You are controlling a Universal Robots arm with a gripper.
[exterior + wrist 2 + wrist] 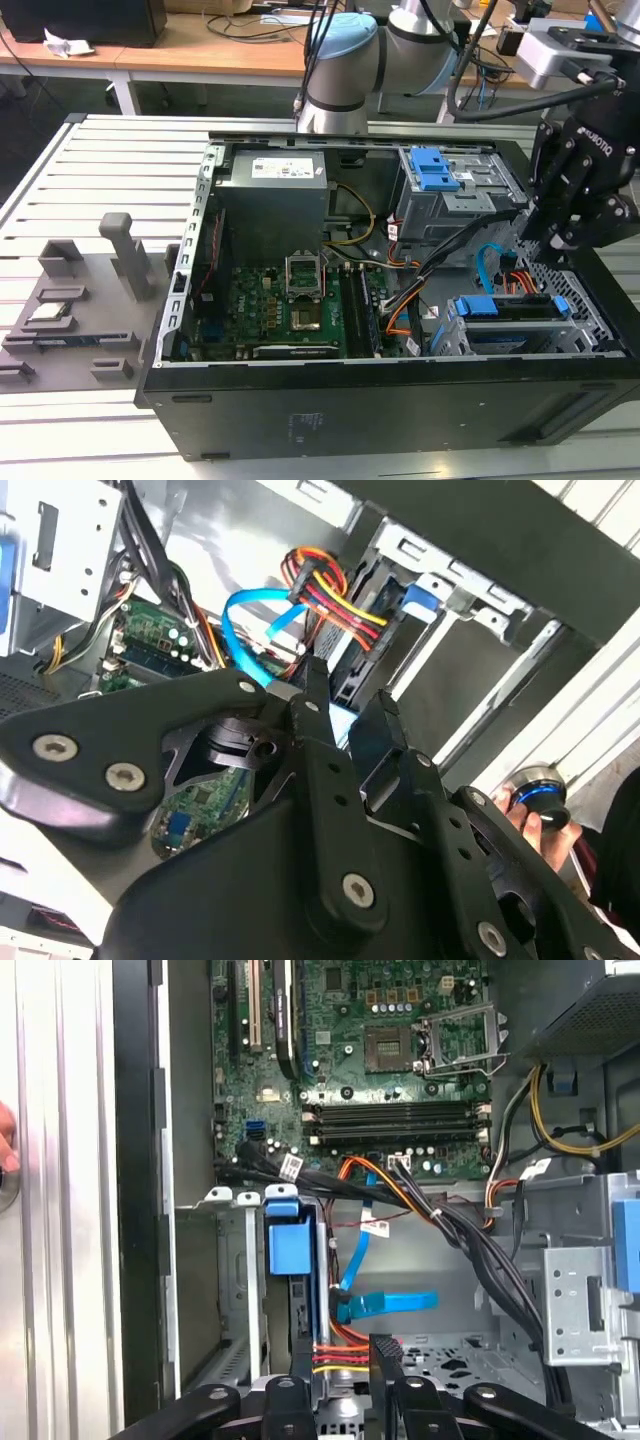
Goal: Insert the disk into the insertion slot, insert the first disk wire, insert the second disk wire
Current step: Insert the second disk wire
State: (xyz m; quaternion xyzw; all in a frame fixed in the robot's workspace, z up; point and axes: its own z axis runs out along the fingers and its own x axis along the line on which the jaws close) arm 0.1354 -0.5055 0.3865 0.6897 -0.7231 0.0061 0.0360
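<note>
Currently, I read the task as well advanced. Status by step:

1. Disk. The disk (500, 306) sits in the slot (452, 332), at the corner of the case (350, 410) on the exterior view's right. Its blue carrier shows inside the cage. I judge this step done.

2. First wire. In the first wrist view the first wire (335, 1352) runs straight to the rear of the disk and ends against it. I judge it plugged in, though the gripper (342, 1365) partly hides the plug.

3. Second wire. The second wire (390, 1303) loops down from the board (400, 1060) and lies just beside the rear of the disk. I cannot tell whether its plug is seated, so I treat this step as not confirmed.

Gripper. It hangs over the rear of the disk, directly above both wires. Its fingers (385, 1360) stand apart with a clear gap, and I see nothing clamped between them.

Writing. The gripper housing carries white lettering in the exterior view. A white label (285, 168) is fixed on the power supply (270, 200). Small white tags (290, 1168) hang on the black cables (470, 1250). I read off none of it, as the label and tag print is too small to make out.
</note>
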